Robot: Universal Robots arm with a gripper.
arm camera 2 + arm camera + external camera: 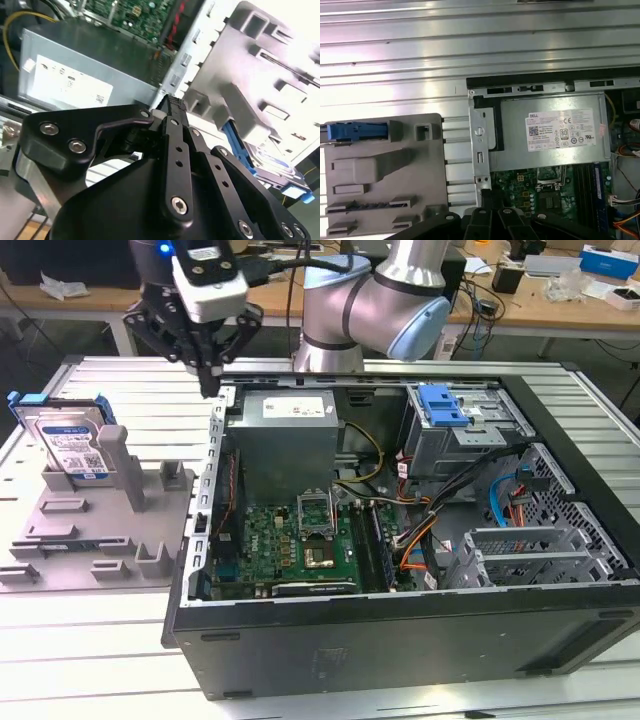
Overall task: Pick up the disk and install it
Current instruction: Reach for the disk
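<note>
The disk [68, 440] stands on edge in the gray holder [90, 552], at nine o'clock from the computer case [400, 630], well apart from the hand. The holder's posts hide its lower edge. The hand [208, 390] hovers over the case's eleven o'clock corner, fingers pressed together, gripping nothing.

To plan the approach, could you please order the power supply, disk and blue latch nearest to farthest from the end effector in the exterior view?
1. Power supply, in the case near the end effector.
2. Disk, at the exterior view's left.
3. Blue latch, at the exterior view's right.
</note>
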